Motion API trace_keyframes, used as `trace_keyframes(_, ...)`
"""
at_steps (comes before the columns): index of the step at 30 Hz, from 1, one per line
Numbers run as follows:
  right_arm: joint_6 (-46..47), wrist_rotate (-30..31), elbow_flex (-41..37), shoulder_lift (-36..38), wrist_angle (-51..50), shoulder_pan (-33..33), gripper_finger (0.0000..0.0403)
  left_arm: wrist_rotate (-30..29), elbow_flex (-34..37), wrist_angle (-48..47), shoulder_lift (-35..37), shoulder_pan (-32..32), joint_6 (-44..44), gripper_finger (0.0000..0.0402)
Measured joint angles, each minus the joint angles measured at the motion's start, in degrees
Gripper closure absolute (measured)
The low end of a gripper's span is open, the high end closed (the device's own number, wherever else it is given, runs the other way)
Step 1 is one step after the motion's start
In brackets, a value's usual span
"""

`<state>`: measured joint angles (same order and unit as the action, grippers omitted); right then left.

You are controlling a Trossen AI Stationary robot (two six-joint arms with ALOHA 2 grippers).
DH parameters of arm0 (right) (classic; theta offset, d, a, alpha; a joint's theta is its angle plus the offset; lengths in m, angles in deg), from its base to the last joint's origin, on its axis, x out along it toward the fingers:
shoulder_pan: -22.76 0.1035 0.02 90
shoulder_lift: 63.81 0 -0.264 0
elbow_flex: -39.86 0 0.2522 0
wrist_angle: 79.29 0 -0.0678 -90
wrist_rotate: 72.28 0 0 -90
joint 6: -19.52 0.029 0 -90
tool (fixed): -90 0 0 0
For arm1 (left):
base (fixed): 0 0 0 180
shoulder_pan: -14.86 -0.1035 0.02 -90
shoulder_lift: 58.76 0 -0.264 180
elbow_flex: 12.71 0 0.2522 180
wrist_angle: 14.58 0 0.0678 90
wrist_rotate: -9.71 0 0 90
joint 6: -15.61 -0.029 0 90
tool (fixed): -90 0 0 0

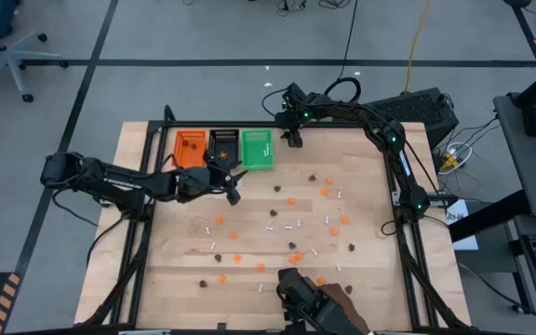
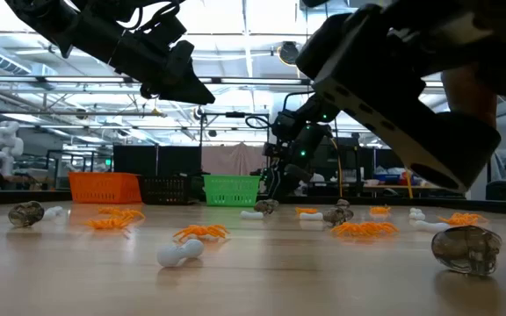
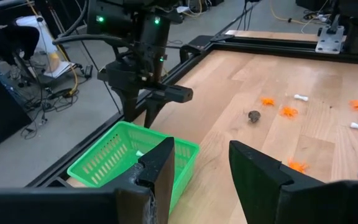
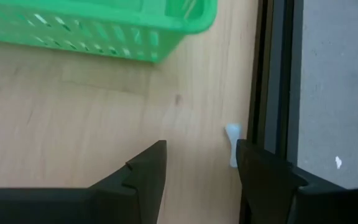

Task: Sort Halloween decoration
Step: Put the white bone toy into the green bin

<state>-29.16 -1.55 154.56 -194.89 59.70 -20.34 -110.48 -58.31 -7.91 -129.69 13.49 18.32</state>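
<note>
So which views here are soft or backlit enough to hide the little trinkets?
Low view: ceiling lights backlight the arms into dark shapes, but the near white bone and clear skull read fine. Right wrist view: soft all over, the green basket and one bone smeared. High view: evenly lit, trinkets tiny.

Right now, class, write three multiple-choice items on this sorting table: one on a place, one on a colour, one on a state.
1. Where do the three trays stand? A far edge B near edge C centre
2. Which tray is nearest the right claw? A orange B black C green
3. The left claw is: A open and empty B shut on a bone C out of sight

Key: 1 A, the orange tray and black tray line the far edge; 2 C, the green tray sits beside the right claw; 3 A, the left claw shows parted fingers with nothing between.
</note>
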Motion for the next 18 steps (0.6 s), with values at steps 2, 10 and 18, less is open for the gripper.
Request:
trace_keyframes(2, 0.0, -0.1, 0.7, 0.0, -0.6, 0.0, 0.0222, 0.0, 0.0, 0.0, 0.0, 0.0, 0.0, 0.0249)
trace_keyframes(10, 0.2, -0.3, 0.9, 0.1, 0.1, 0.0, 0.025, 0.0, 0.0, 0.0, 0.0, 0.0, 0.1, 0.0249)
trace_keyframes(18, 1.3, -0.4, 0.9, -0.2, 1.1, 0.0, 0.0283, 0.0, 0.0, 0.0, 0.0, 0.0, 0.4, 0.0249)
